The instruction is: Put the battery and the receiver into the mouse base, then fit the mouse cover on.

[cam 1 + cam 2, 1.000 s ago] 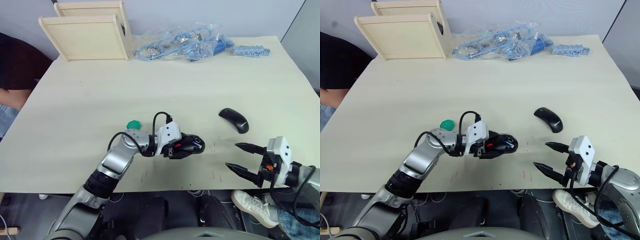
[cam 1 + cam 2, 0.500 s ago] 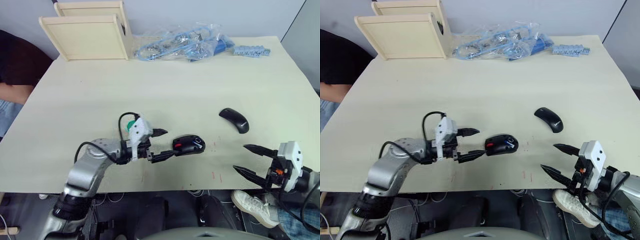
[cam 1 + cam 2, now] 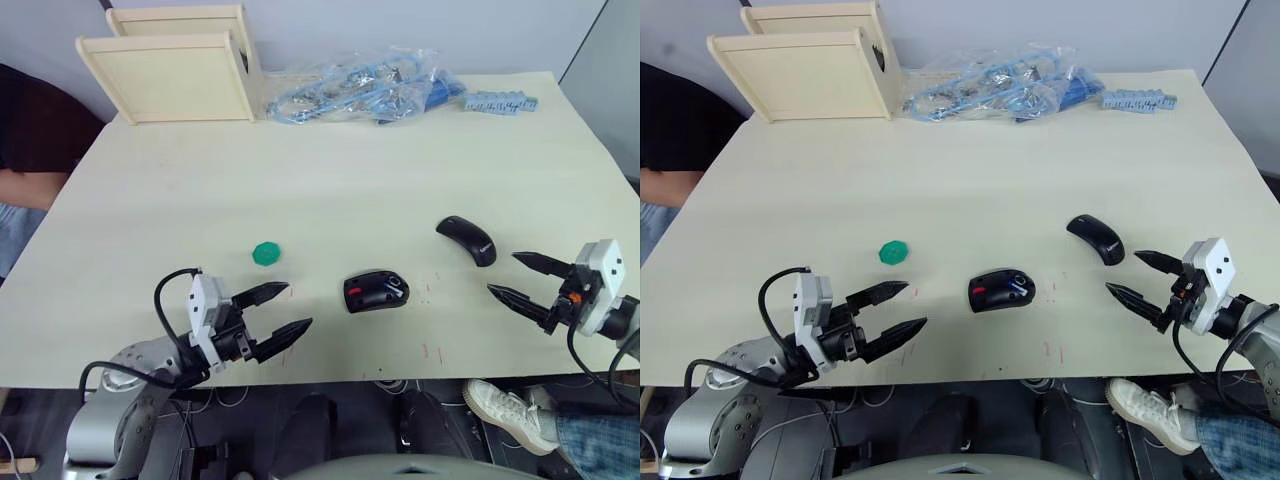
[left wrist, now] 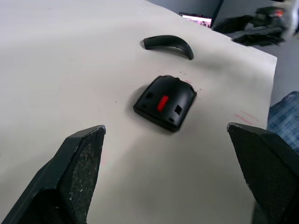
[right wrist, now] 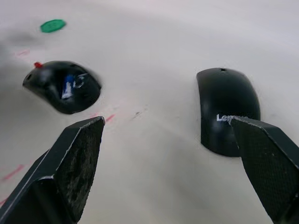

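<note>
The mouse base (image 3: 375,291) lies near the table's front middle, black with a red part, nothing holding it. A small blue and white piece, the battery (image 5: 69,86), sits in its open top. I cannot make out the receiver. Right of the base and a little farther back, the mouse cover (image 3: 466,240) rests on the table, a glossy black shell with white lettering (image 5: 228,109). My left gripper (image 3: 300,305) hangs open at the front edge, well left of the base, empty. At the right edge my right gripper (image 3: 501,273) stands open, just short of the cover.
A green disc (image 3: 266,253) lies left of the base. A wooden rack stands at the back left. A plastic bag of blue parts (image 3: 360,90) and a blue strip (image 3: 500,101) lie along the back. A person's arm (image 3: 25,185) shows at the left edge.
My left gripper has let go of the mouse base and drawn back left to the front edge. The base stays put. My right gripper has moved right, toward the table's right edge.
</note>
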Controlling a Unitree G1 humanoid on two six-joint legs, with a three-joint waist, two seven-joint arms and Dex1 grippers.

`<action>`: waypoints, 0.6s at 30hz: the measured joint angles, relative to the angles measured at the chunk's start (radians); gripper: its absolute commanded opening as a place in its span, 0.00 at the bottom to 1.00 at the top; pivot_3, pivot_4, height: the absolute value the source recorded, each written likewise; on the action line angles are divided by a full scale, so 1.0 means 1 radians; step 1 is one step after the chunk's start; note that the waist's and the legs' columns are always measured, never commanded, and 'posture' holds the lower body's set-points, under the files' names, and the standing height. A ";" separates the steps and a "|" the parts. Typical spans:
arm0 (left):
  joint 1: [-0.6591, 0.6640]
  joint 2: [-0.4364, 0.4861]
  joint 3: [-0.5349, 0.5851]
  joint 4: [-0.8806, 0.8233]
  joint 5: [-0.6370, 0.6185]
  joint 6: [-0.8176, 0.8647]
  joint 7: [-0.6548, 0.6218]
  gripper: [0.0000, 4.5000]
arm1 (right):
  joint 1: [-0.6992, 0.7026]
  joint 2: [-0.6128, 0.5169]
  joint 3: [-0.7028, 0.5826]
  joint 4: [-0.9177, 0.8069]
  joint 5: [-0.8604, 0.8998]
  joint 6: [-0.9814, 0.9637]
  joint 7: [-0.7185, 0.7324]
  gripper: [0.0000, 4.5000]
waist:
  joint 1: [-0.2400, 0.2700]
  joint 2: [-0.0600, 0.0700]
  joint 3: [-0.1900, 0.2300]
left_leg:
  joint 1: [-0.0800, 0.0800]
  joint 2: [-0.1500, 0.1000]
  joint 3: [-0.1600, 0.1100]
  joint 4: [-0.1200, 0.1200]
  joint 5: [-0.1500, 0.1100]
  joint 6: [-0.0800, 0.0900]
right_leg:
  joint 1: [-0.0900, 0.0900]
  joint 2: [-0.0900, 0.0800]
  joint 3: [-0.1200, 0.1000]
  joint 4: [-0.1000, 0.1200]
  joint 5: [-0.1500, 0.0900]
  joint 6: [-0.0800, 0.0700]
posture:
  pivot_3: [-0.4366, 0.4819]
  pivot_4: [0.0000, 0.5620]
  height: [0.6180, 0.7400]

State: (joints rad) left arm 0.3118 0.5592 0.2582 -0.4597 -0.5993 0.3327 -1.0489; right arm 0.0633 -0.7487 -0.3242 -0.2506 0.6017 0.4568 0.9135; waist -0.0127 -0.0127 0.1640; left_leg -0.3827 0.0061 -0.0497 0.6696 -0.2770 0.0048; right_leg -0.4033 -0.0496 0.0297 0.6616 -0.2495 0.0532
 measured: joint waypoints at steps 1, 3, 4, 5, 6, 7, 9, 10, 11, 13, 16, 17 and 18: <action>0.010 -0.001 0.004 0.000 -0.002 -0.014 -0.011 0.98 | -0.005 -0.004 0.000 0.004 0.000 0.008 -0.004 1.00 | 0.000 0.000 0.000 | 0.000 0.000 0.000 0.000 0.000 0.000 | 0.000 0.000 0.000 0.000 0.000 0.000 | 0.48 0.27 1.00; 0.048 -0.004 0.039 0.013 -0.035 -0.063 -0.065 0.98 | -0.065 -0.017 0.017 0.025 -0.001 0.070 -0.034 1.00 | -0.001 0.000 0.000 | 0.000 0.000 0.001 0.000 0.000 0.000 | 0.000 0.000 0.001 0.000 0.000 0.000 | 0.48 0.27 1.00; 0.056 -0.002 0.054 0.021 -0.056 -0.068 -0.084 0.98 | -0.094 -0.025 0.031 0.038 -0.012 0.092 -0.053 1.00 | -0.001 0.000 0.000 | 0.001 0.000 0.001 0.000 0.000 0.000 | 0.000 0.000 0.001 0.000 0.000 0.000 | 0.48 0.27 1.00; 0.061 0.003 0.065 0.035 -0.078 -0.074 -0.108 0.98 | -0.135 -0.032 0.048 0.059 -0.026 0.111 -0.069 1.00 | -0.002 0.001 0.000 | 0.001 0.000 0.001 0.000 0.000 0.000 | 0.000 0.000 0.001 0.000 -0.001 -0.002 | 0.48 0.27 1.00; 0.061 0.006 0.070 0.044 -0.089 -0.077 -0.123 0.98 | -0.157 -0.032 0.052 0.072 -0.032 0.118 -0.075 1.00 | -0.002 0.001 0.001 | 0.001 0.000 0.001 0.000 0.000 0.000 | 0.000 0.001 0.001 0.000 -0.001 -0.002 | 0.48 0.27 1.00; 0.064 0.008 0.079 0.063 -0.100 -0.093 -0.152 0.98 | -0.205 -0.032 0.071 0.098 -0.040 0.136 -0.079 1.00 | -0.002 0.001 0.001 | 0.000 0.000 0.001 0.000 0.000 0.000 | 0.000 0.001 0.001 0.000 0.000 0.000 | 0.48 0.27 1.00; 0.066 0.009 0.087 0.083 -0.110 -0.110 -0.177 0.98 | -0.238 -0.031 0.088 0.121 -0.043 0.155 -0.080 1.00 | 0.001 0.000 0.001 | -0.001 0.000 0.000 0.000 0.000 0.000 | 0.000 0.000 0.000 -0.001 0.000 0.000 | 0.48 0.27 1.00; 0.067 0.009 0.087 0.085 -0.110 -0.113 -0.180 0.98 | -0.241 -0.031 0.089 0.122 -0.044 0.156 -0.081 1.00 | 0.001 0.000 0.001 | -0.001 0.000 0.000 0.000 0.000 0.000 | 0.000 0.000 0.000 -0.001 0.000 0.000 | 0.48 0.27 1.00; 0.070 0.009 0.088 0.092 -0.111 -0.127 -0.197 0.98 | -0.252 -0.029 0.092 0.127 -0.043 0.165 -0.082 1.00 | 0.001 0.001 0.001 | -0.001 0.000 0.000 0.000 0.000 0.000 | 0.000 0.000 0.000 -0.001 0.000 0.000 | 0.48 0.27 1.00; 0.075 0.009 0.090 0.102 -0.111 -0.148 -0.222 0.98 | -0.267 -0.028 0.094 0.135 -0.044 0.175 -0.086 1.00 | 0.000 0.001 0.001 | 0.000 0.000 0.001 0.000 0.000 0.000 | 0.000 0.000 0.000 -0.001 0.000 0.000 | 0.48 0.27 1.00; 0.080 0.000 0.096 0.148 -0.111 -0.203 -0.261 0.98 | -0.300 -0.019 0.122 0.159 -0.053 0.199 -0.099 1.00 | -0.003 0.001 0.001 | 0.000 0.001 0.001 0.000 0.000 0.000 | 0.000 0.001 0.000 -0.001 0.000 0.000 | 0.48 0.27 1.00; 0.078 0.000 0.096 0.151 -0.111 -0.205 -0.262 0.98 | -0.301 -0.017 0.124 0.160 -0.053 0.200 -0.100 1.00 | -0.003 0.001 0.001 | 0.000 0.001 0.001 0.000 0.000 0.000 | 0.000 0.001 0.000 -0.001 0.000 0.000 | 0.48 0.27 1.00; 0.075 -0.002 0.096 0.157 -0.111 -0.210 -0.264 0.98 | -0.304 -0.014 0.131 0.163 -0.054 0.204 -0.101 1.00 | -0.003 0.001 0.001 | 0.000 0.001 0.001 0.000 0.000 0.000 | 0.000 0.001 0.000 -0.001 0.000 0.000 | 0.48 0.27 1.00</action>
State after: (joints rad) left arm 0.3872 0.5573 0.3543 -0.3023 -0.7108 0.1226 -1.3131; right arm -0.2407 -0.7629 -0.1935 -0.0880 0.5472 0.6606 0.8122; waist -0.0154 -0.0121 0.1646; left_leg -0.3829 0.0068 -0.0492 0.6695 -0.2770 0.0050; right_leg -0.4036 -0.0488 0.0299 0.6609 -0.2497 0.0529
